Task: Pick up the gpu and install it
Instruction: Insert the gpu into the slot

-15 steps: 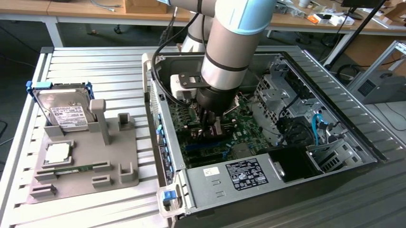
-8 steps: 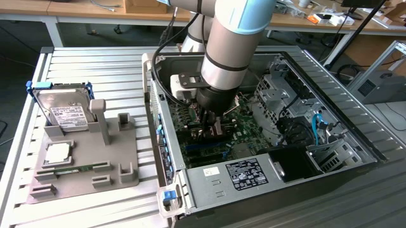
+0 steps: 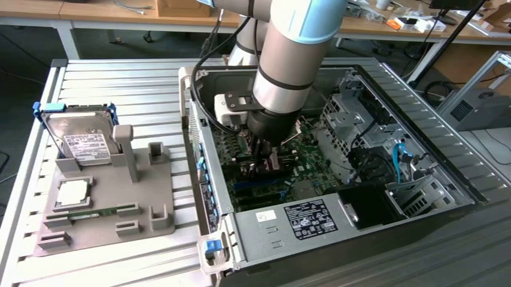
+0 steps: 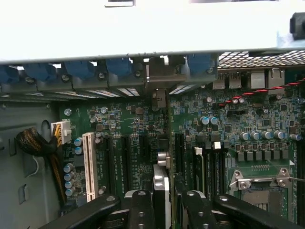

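**Green board, one card in the grip: PC case, fitting under way**

Item 1. Case (image 3: 435, 137): lies on its side, panel off, so the arm can come straight down onto the motherboard (image 4: 128, 124). Contents: the board, a power supply (image 3: 307, 218) at the near corner, drive cages, a braided cable bundle (image 4: 35, 143), a CPU socket (image 4: 259, 183), and a white slot (image 4: 89, 164) beside a row of dark slots.

Item 2. Gripper (image 4: 164, 202): low inside the case, just over the dark slots. Jaws drawn in most of the way, clamped on the gpu (image 4: 162, 188).

Item 3. Gpu: seen edge-on between the fingers (image 4: 140, 210), running toward the case's rear wall, where blue clips (image 4: 81, 69) line the bracket openings. It is held by its upper edge, probably to leave the connector edge free to face a slot. Whether it is seated cannot be told.

Item 4. Holder (image 3: 96, 236): grey, on the exterior view's left, well apart from the case. Contents: a hard drive (image 3: 80, 140) upright at the back and a RAM stick (image 3: 96, 212) in a low groove.
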Controlling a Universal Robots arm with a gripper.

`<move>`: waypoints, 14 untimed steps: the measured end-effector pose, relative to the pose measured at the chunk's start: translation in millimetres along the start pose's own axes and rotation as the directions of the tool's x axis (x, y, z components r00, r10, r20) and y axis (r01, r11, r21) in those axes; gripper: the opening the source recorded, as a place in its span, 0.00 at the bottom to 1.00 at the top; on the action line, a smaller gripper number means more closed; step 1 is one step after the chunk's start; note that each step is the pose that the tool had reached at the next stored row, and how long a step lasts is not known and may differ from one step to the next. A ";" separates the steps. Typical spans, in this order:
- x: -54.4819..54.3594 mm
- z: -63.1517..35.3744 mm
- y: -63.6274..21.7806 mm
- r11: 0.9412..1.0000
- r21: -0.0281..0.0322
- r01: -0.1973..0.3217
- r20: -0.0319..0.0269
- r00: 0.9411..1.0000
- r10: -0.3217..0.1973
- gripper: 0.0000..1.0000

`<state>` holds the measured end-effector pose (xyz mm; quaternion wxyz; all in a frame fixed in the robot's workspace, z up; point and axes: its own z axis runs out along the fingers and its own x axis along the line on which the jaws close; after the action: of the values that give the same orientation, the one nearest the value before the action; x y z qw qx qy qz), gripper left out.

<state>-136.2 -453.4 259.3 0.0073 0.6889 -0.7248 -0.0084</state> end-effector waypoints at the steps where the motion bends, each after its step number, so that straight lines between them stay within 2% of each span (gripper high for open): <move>1: 0.0 0.1 0.0 1.000 0.000 0.000 0.000 1.000 0.000 0.27; 9: 0.0 1.1 -0.1 1.000 0.000 0.000 0.000 1.000 0.000 0.27; 14: 0.0 2.0 -0.1 1.000 0.000 0.000 -0.003 1.000 0.000 0.27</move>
<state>-136.1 -453.4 257.3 0.0083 0.6889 -0.7247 -0.0073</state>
